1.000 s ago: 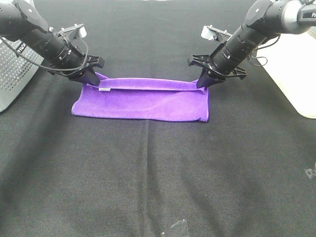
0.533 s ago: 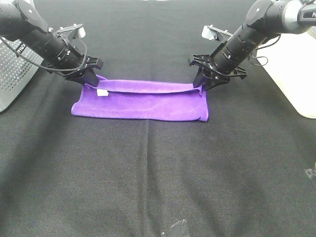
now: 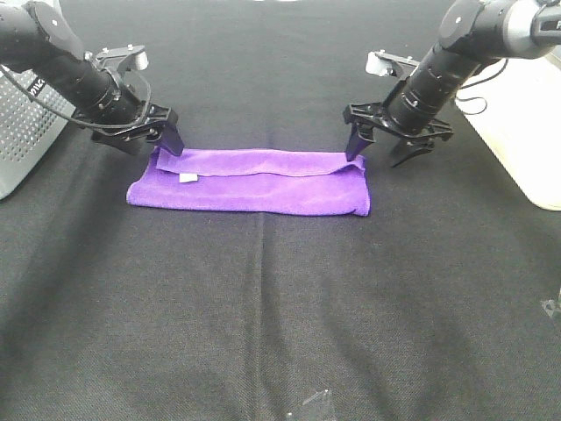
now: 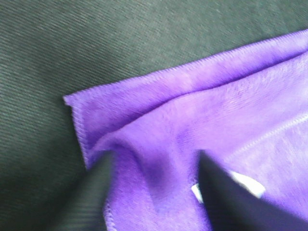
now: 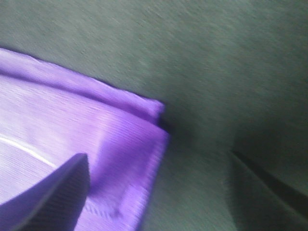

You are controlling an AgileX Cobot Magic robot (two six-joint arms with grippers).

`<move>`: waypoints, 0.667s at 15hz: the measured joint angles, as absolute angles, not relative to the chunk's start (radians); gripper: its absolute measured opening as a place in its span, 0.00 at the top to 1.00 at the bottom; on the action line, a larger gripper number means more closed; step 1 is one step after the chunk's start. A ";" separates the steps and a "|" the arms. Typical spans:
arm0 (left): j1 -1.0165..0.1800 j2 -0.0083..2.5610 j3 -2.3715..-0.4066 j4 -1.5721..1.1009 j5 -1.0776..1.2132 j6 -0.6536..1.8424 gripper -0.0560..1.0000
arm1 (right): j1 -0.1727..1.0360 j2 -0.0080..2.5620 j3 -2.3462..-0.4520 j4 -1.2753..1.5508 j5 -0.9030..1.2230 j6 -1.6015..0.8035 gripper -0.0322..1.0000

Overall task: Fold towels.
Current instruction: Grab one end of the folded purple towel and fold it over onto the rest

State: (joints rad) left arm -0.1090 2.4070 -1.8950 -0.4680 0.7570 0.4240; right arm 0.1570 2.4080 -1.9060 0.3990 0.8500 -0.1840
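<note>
If you start with the high camera, the black fabric surface (image 3: 263, 307) fills almost the whole view. At its right edge you can see part of a cream slab (image 3: 526, 149), and at its left edge part of a grey perforated panel (image 3: 22, 145).

Your towel (image 3: 254, 180) lies flat on the surface, about centred left to right and toward the far side. It is folded into a long narrow purple band running across the view, and a stitched edge of the upper layer runs along its length, nearer the far side.

Both black arms reach down to the band's far corners, the left arm (image 3: 70, 74) from the far left and the right arm (image 3: 456, 53) from the far right.

Your left hand (image 3: 153, 145) is at the far left corner with its fingers (image 4: 91, 192) spread apart. In its wrist view a soft ridge of cloth sits between them, and nothing is pinched.

Your right hand (image 3: 381, 151) is likewise spread wide at the far right corner. One of its fingers (image 5: 53, 197) is over the towel, and the other is over bare surface just beyond the towel's end.

Near the left hand a small white tag (image 3: 186, 178) shows on the upper layer. A scrap of clear tape (image 3: 311, 405) sits at the near edge.
</note>
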 joint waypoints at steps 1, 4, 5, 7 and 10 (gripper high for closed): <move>-0.109 2.404 -1.895 -0.440 0.764 0.393 0.18 | 0.157 2.375 -1.906 0.386 0.869 -0.184 0.24; -0.109 2.392 -1.949 -0.376 0.936 0.364 0.17 | 0.157 2.274 -1.910 0.382 0.982 -0.184 0.24; -0.104 2.392 -1.961 -0.365 0.989 0.362 0.17 | 0.157 2.248 -1.910 0.380 1.050 -0.184 0.24; -0.071 2.393 -1.965 -0.376 1.056 0.360 0.17 | 0.157 2.201 -1.910 0.380 1.176 -0.184 0.24; 0.023 2.412 -1.965 -0.487 1.125 0.404 0.17 | 0.157 2.163 -1.910 0.370 1.213 -0.180 0.24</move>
